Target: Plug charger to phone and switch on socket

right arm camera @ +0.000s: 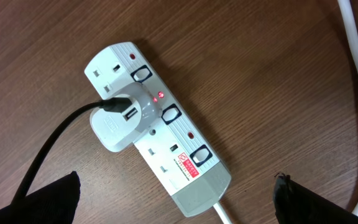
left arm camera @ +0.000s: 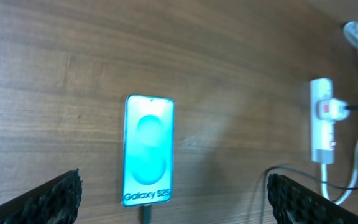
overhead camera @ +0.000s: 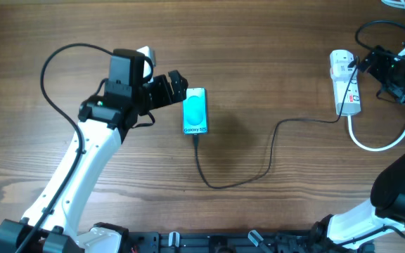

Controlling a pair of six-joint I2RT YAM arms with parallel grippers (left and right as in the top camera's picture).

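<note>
On the brown wood-grain counter (overhead camera: 273,42), around its middle: phone (overhead camera: 195,111), flat, turquoise screen lit, "Galaxy S25" readable at the near short end. Running from that end: charger (overhead camera: 273,140), looping right to a white adapter (right arm camera: 120,121) in the socket (overhead camera: 346,84) by the far right edge, red lamps glowing, red label too small to read. Just beside the phone's far left corner: left fingers (left arm camera: 48,199), spread wide, gripping nothing. Over the socket: right fingers (right arm camera: 42,202), equally wide, empty. Open wood between phone and socket.
</note>
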